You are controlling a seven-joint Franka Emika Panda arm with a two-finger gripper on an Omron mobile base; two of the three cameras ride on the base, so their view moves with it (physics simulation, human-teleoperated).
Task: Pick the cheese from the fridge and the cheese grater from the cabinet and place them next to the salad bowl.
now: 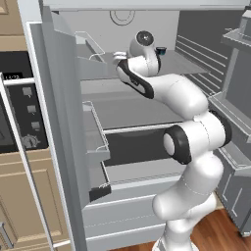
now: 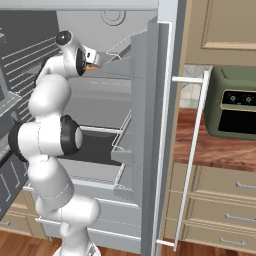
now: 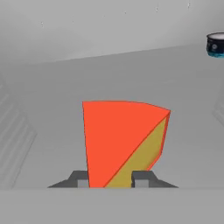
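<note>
The cheese [image 3: 122, 140], a wedge with a red-orange face and a yellow side, rests on the upper shelf of the open fridge [image 1: 63, 122]. My gripper [image 3: 110, 179] reaches into that shelf, and its two dark fingertips [image 3: 78, 179] press against the wedge's lower edges on either side, shut on it. In the right base view the gripper [image 2: 93, 61] shows at the end of the arm, with a sliver of orange cheese [image 2: 90, 67] at its tip. The cheese grater and the salad bowl are out of view.
A small dark blue cup [image 3: 215, 45] stands further back on the same shelf [image 1: 161, 50]. Wire racks [image 2: 125, 135] line the fridge's side. A black-fronted oven [image 1: 19, 112] is to the left, and a grey-green appliance [image 2: 232, 102] sits on the wooden counter to the right.
</note>
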